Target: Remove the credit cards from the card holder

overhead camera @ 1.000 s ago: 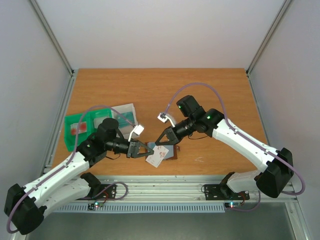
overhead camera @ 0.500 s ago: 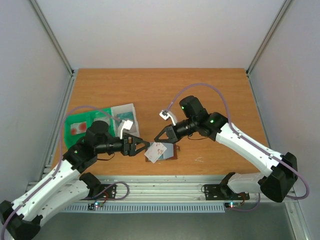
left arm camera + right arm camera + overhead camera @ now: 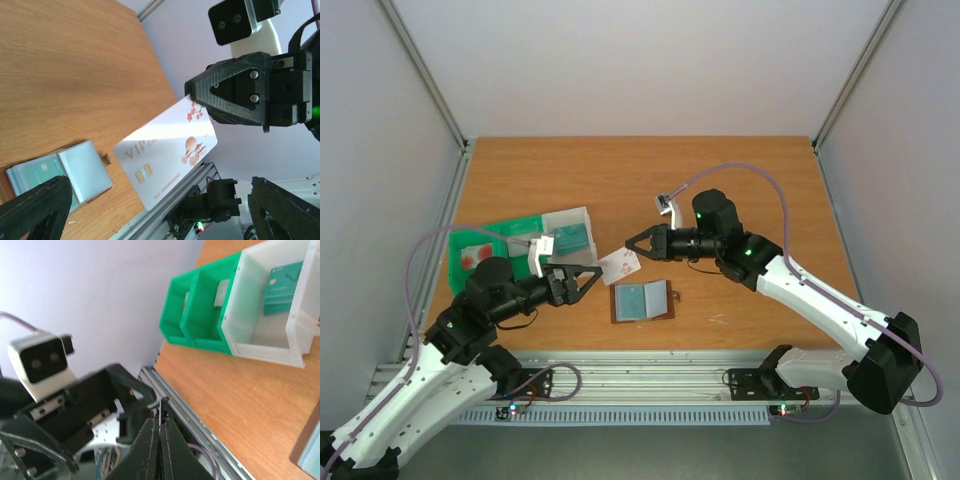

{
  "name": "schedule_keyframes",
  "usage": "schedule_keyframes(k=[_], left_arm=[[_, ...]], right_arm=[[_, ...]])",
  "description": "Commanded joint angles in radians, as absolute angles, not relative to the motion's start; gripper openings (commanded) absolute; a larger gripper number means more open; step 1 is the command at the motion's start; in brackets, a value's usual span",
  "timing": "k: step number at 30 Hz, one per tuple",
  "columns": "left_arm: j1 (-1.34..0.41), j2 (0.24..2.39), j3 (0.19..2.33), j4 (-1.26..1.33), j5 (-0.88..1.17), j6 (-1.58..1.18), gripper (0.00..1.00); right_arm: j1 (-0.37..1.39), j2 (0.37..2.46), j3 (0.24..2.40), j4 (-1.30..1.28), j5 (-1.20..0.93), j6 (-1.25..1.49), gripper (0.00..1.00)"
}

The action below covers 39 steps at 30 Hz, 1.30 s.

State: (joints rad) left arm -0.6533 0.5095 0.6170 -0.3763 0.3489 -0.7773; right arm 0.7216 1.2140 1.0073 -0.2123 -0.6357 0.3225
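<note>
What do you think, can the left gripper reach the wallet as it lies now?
Probably yes. The wallet lies open close to the open left gripper, nothing on it. The right gripper holds the white card raised near its far corner, so the approach looks tight.

Card holder (image 3: 82, 170) partly hidden, left wrist view (white card (image 3: 165, 150) fine print illegible)
</note>
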Motion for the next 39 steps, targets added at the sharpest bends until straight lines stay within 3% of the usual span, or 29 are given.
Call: schedule_keyframes(k=[1,6,10,22,27,30,39], left_arm=[[-0.653,0.489,0.592,-0.282,0.301,-0.836,0.96],[-0.654,0.490,0.573,-0.217,0.269,-0.913,0.93],[-0.655,0.511,0.558,-0.115,0.297,-0.984,0.84],[-0.653,0.542,0.491,0.130,0.305,-1.138,0.30],[-0.653,0.544,0.488,0.142,0.301,-1.141,0.17],[-0.653,0.542,0.488,0.125,0.293,-1.136,0.03],[-0.651,0.529,0.484,0.089,0.282,-1.110,0.00]], right_arm=[[0.717,1.194,0.987,-0.028,-0.520,0.500,0.01],[0.718,1.183,0.971,0.085,-0.478,0.578,0.01],[0.717,1.178,0.965,0.123,-0.454,0.604,0.01],[0.718,1.188,0.917,0.193,-0.458,0.672,0.01],[0.717,1.184,0.898,0.205,-0.456,0.685,0.01],[0.718,1.181,0.890,0.206,-0.452,0.686,0.01],[0.718,1.186,0.888,0.187,-0.464,0.674,0.05]])
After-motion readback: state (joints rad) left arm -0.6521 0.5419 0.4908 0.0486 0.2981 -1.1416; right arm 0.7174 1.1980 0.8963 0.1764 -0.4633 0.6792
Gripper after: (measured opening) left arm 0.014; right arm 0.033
